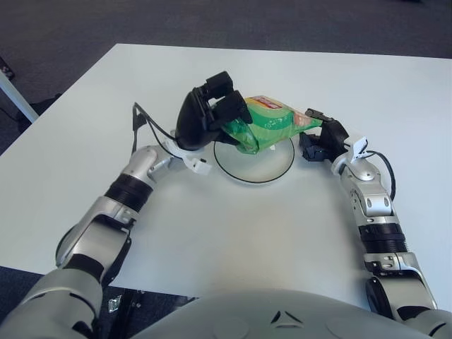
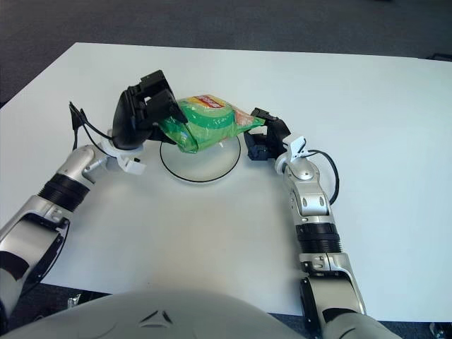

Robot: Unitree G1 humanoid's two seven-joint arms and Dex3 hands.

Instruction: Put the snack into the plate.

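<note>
The left hand's fingers (image 1: 229, 106) are clamped on the near-left end of the snack (image 1: 268, 129), a green bag with a red and yellow patch on its upper face. The left hand (image 1: 208, 116) holds the bag in the air above the plate (image 1: 247, 169), with the black back of the hand turned toward the table's left edge. The bag tilts, its gripped end lower over the plate's left part and its free end reaching out past the plate's right rim. Whether any part of the bag touches the plate cannot be told.

The plate is white with a thin dark rim and sits on the table (image 1: 212, 233) toward the far side, roughly midway between the left and right edges. The bag covers most of its far half; the near rim and part of the bowl show bare.

The right hand (image 1: 319, 140) shows just beside the plate's right rim, on the side toward the table's right edge, with the free end of the bag passing over it. Its fingers are curled and hold nothing; whether they touch the bag cannot be told. Its forearm runs back along the table toward the near edge.

The left arm reaches in from the near-left corner, a black cable looping beside its wrist.
</note>
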